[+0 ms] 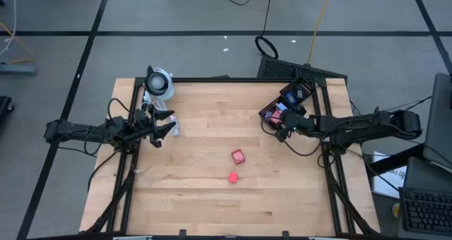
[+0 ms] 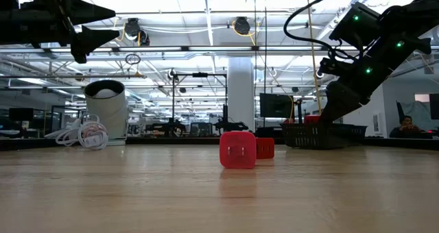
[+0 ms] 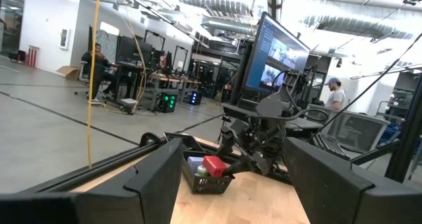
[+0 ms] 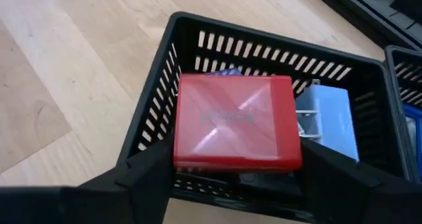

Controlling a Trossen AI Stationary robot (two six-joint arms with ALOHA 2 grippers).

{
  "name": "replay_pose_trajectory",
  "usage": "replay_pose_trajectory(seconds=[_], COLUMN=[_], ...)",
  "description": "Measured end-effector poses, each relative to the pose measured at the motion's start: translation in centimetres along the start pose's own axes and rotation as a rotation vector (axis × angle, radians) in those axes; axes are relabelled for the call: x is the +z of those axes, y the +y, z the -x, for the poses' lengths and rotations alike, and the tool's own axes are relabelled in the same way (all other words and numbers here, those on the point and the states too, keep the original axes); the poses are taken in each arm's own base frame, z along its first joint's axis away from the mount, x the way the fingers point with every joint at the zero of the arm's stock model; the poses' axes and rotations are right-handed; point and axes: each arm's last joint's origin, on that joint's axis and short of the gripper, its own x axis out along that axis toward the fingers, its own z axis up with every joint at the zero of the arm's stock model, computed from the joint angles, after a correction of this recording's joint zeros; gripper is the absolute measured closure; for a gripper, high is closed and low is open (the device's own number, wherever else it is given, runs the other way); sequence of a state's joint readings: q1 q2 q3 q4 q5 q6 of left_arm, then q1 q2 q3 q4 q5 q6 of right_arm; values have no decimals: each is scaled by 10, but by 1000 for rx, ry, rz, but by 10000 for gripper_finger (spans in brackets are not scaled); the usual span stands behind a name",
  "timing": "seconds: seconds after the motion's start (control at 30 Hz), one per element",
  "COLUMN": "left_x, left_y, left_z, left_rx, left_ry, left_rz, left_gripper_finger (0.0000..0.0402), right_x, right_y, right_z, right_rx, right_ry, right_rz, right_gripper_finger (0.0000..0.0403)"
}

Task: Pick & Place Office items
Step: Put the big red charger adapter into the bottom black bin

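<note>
Right gripper (image 4: 234, 174) jaws opening; left gripper (image 1: 164, 125) jaws spread

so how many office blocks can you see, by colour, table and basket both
Red flat rectangular blocks: 3, namely two loose on the wooden table and one in the right gripper over the black slotted plastic basket.
Pale blue flat block inside the basket: 1.
Dark blue block in the basket beside it: 1.
Total: at least 5. Others under the red one may be hidden.

A flat red block (image 4: 236, 122) sits level between the right gripper's fingers (image 4: 142, 168), over the black basket (image 4: 155, 72) at the tabletop's far right corner. Two small red blocks (image 1: 238, 156) (image 1: 232, 177) lie near the tabletop's centre, slightly apart.
</note>
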State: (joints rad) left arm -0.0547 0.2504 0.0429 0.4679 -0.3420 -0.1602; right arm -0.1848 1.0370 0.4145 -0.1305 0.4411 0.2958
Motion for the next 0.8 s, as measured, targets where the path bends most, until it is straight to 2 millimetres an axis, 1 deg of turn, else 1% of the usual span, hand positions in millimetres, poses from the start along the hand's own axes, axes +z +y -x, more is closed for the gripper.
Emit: replay_pose_trajectory(seconds=[0.17, 0.37, 0.47, 0.6, 0.7, 0.8], left_x=[0, 0, 0, 0, 0, 0], left_y=[0, 0, 0, 0, 0, 0], left_z=[0, 0, 0, 0, 0, 0], left_rx=[0, 0, 0, 0, 0, 0], left_ry=[0, 0, 0, 0, 0, 0], left_rz=[0, 0, 0, 0, 0, 0], left_gripper_finger=[135, 135, 135, 135, 135, 135], right_x=[1, 6, 12, 25, 35, 42], right_y=[0, 3, 7, 14, 19, 24], right_z=[0, 1, 2, 5, 10, 15], right_rx=[3, 34, 114, 295, 449, 548], right_ry=[-7, -59, -109, -200, -273, -333], right_rz=[-5, -30, -78, -182, -201, -199], right_gripper_finger=[97, 98, 103, 108, 110, 110])
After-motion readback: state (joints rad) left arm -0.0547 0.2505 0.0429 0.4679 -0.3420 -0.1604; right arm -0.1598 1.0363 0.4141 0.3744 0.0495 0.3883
